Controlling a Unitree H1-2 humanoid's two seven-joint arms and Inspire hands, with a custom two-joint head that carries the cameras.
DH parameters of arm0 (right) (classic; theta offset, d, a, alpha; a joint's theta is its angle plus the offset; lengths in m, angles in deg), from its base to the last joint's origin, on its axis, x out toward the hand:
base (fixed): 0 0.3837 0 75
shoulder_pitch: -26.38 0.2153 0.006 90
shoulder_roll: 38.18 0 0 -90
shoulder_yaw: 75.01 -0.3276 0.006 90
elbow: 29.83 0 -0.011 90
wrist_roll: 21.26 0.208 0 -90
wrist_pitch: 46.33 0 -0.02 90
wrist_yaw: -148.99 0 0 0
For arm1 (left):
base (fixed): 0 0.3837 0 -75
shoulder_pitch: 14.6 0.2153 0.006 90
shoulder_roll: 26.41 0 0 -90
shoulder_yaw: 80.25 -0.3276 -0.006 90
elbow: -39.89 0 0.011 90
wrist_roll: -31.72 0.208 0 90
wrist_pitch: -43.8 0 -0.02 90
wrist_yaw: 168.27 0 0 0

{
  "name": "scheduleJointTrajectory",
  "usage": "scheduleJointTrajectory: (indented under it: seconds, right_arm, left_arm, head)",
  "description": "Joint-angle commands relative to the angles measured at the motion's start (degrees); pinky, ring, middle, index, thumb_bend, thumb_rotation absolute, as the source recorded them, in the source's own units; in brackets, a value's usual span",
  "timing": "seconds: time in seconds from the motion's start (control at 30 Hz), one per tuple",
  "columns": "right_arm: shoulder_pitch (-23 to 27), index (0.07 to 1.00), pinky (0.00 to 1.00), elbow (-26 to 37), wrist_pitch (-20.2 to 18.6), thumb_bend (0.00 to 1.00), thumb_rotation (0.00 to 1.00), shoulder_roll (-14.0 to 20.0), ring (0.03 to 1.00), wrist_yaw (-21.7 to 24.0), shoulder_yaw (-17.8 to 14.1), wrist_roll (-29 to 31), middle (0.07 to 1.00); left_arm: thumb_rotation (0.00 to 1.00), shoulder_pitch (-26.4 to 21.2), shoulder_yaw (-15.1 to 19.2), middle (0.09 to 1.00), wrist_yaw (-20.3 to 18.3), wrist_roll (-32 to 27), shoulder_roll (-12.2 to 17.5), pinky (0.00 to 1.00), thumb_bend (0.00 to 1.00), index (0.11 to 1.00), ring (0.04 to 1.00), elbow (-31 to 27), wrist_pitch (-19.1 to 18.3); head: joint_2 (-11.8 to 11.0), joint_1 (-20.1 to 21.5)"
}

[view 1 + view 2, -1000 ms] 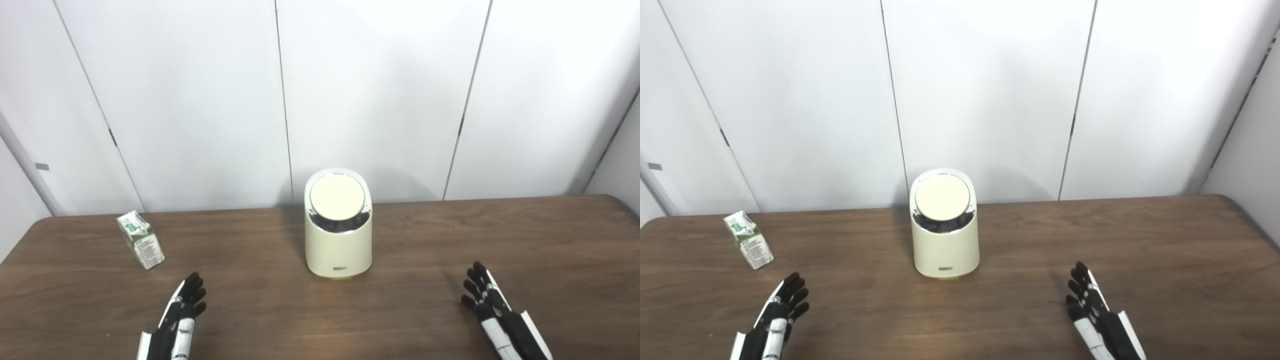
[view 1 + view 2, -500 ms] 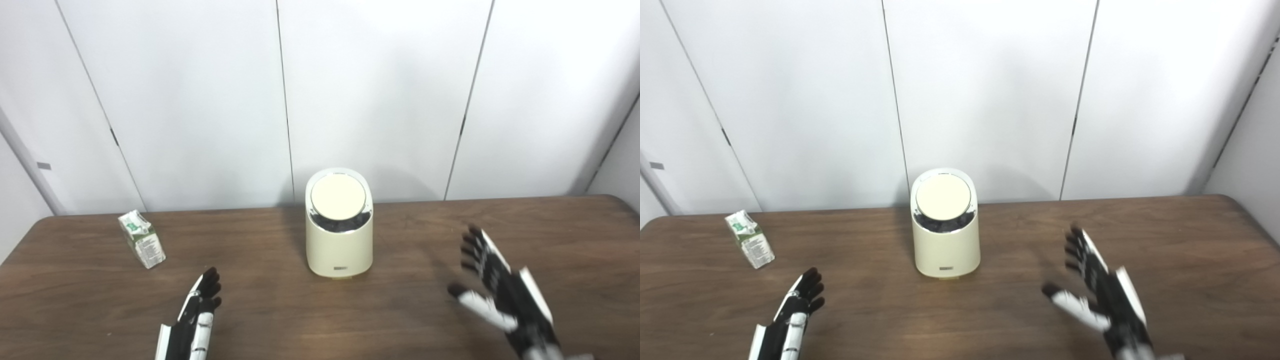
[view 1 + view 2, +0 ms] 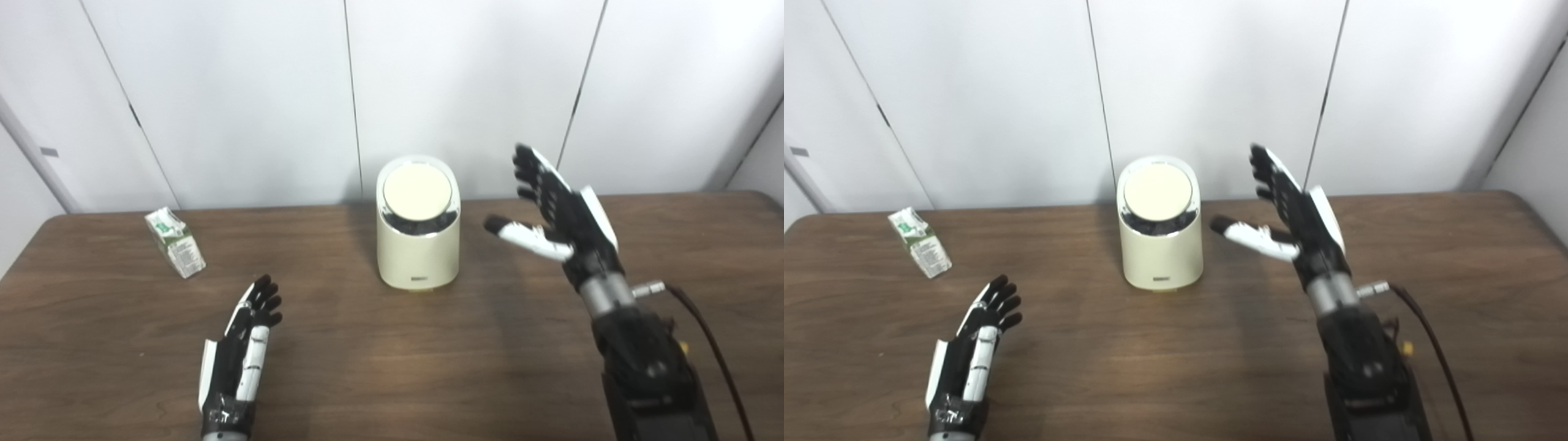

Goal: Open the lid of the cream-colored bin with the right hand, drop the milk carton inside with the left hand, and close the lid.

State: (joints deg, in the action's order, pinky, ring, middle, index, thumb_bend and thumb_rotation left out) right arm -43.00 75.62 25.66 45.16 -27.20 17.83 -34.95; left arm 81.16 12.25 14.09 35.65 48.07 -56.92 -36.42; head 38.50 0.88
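Table [image 3: 429, 367]: 1 bin [image 3: 418, 245], 1 carton [image 3: 176, 250], 2 hands.

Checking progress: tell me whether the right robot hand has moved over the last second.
Yes. The right robot hand rose from the table toward the bin.

Bright, even light falls from overhead and in front, washing the white wall panels [image 3: 465, 79] pale and leaving the upper middle nearly blown out. The bin [image 3: 418, 223] throws a soft shadow onto the wall and table [image 3: 380, 361] behind it, and a faint shadow lies on the wood under the raised right robot hand [image 3: 560, 211], whose fingertips are slightly smeared. Both pictures are a little soft and grainy; the table's far edge bows near the corners.
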Motion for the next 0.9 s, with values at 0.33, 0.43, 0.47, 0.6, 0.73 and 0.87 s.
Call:
scheduleJointTrajectory:
  seconds: [0.33, 0.43, 0.47, 0.6, 0.73, 0.87]
  right_arm:
    - [10.2, 0.912, 0.79, -10.9, 2.9, 0.92, 0.46, 0.2, 0.900, -1.9, 3.4, -6.7, 0.906]
    - [12.4, 0.918, 0.80, -13.9, 3.4, 0.93, 0.44, 0.2, 0.907, -2.1, 3.4, -6.6, 0.916]
    - [13.2, 0.920, 0.80, -15.0, 3.6, 0.93, 0.44, 0.3, 0.908, -2.2, 3.6, -6.9, 0.917]
    - [16.0, 0.927, 0.81, -19.3, 4.5, 0.93, 0.42, 0.6, 0.912, -2.7, 4.3, -7.4, 0.926]
    - [18.5, 0.931, 0.79, -23.5, 6.7, 0.94, 0.43, 0.6, 0.907, -3.7, 4.8, -8.0, 0.927]
    - [20.7, 0.928, 0.75, -26.9, 8.0, 0.94, 0.44, 0.7, 0.890, -4.7, 5.4, -9.2, 0.920]
  left_arm:
    - [0.86, 1.0, -0.3, 0.887, 0.6, 0.5, -0.3, 0.81, 0.59, 0.925, 0.861, 1.1, 0.1]
    - [0.86, 1.0, -0.3, 0.887, 0.7, 0.7, -0.4, 0.81, 0.59, 0.925, 0.860, 1.0, 0.0]
    - [0.86, 1.0, -0.3, 0.888, 0.7, 0.7, -0.4, 0.81, 0.59, 0.925, 0.861, 1.1, 0.0]
    - [0.87, 1.2, -0.4, 0.895, 0.6, 0.4, -0.5, 0.82, 0.59, 0.936, 0.872, 1.0, 0.2]
    - [0.87, 1.3, -0.5, 0.891, 1.1, 1.3, -0.8, 0.81, 0.60, 0.927, 0.865, 1.0, 0.0]
    - [0.88, 1.2, -0.6, 0.889, 1.2, 1.5, -0.8, 0.82, 0.59, 0.923, 0.869, 1.4, 0.5]
  head:
    - [0.3, -1.4]
    - [0.3, -1.6]
    - [0.3, -1.6]
    - [0.2, -2.0]
    - [0.1, -2.3]
    - [0.0, -2.1]
